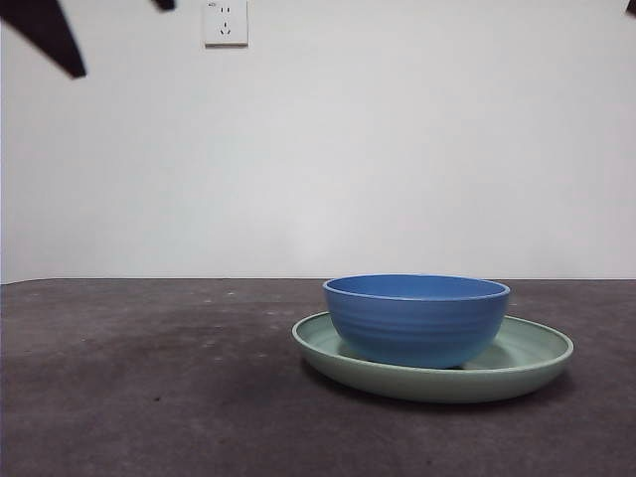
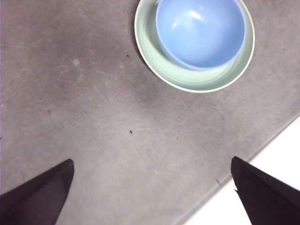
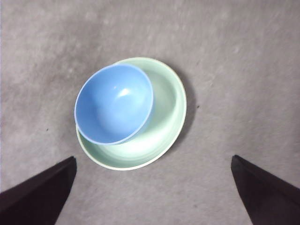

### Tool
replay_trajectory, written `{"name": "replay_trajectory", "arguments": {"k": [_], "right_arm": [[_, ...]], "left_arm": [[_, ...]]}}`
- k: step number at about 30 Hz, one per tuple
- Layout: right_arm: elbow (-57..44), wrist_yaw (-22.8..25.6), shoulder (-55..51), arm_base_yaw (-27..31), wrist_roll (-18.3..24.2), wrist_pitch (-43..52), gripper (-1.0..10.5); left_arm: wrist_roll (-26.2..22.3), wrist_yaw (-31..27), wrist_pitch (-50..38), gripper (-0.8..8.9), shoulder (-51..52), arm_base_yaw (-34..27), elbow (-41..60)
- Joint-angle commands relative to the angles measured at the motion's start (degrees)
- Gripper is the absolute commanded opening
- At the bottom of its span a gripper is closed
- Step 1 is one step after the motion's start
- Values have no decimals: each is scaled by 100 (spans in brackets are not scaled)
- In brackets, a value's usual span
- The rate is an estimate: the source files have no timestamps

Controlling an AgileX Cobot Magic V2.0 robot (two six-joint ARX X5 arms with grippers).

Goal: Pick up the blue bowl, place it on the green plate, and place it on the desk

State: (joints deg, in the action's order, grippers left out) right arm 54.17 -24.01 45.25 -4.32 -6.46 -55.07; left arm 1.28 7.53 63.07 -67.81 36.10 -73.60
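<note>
The blue bowl point(image 1: 416, 318) stands upright inside the green plate point(image 1: 527, 363), which rests on the desk point(image 1: 149, 378) right of the middle. The bowl sits off-centre in the plate. Both also show in the left wrist view, bowl point(image 2: 200, 33) and plate point(image 2: 187, 77), and in the right wrist view, bowl point(image 3: 114, 103) and plate point(image 3: 164, 122). My left gripper point(image 2: 152, 192) is open and empty, high above the desk. My right gripper point(image 3: 153, 190) is open and empty, high above the bowl and plate. In the front view only a black tip point(image 1: 55, 35) of it shows at the top right corner, and both fingers of my left gripper show at the top left.
A white wall with a socket point(image 1: 226, 22) stands behind the desk. The desk's edge point(image 2: 243, 159) shows in the left wrist view, with white floor beyond it.
</note>
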Motion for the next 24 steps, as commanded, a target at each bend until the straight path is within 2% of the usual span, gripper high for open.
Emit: {"name": "replay_trajectory", "arguments": {"k": [1, 6, 17, 24], "right_arm": [[105, -208, 223, 4, -20, 15, 537], [105, -302, 568, 0, 13, 17, 536], [103, -304, 1161, 0, 63, -61, 536], [103, -315, 2205, -9, 122, 129, 536]], "left_arm": [[-313, 245, -695, 719, 531, 28, 695], [-365, 957, -1552, 719, 1397, 28, 1779], [-319, 1097, -1615, 719, 1591, 31, 1926], [-166, 1102, -1631, 719, 1593, 31, 1926]]}}
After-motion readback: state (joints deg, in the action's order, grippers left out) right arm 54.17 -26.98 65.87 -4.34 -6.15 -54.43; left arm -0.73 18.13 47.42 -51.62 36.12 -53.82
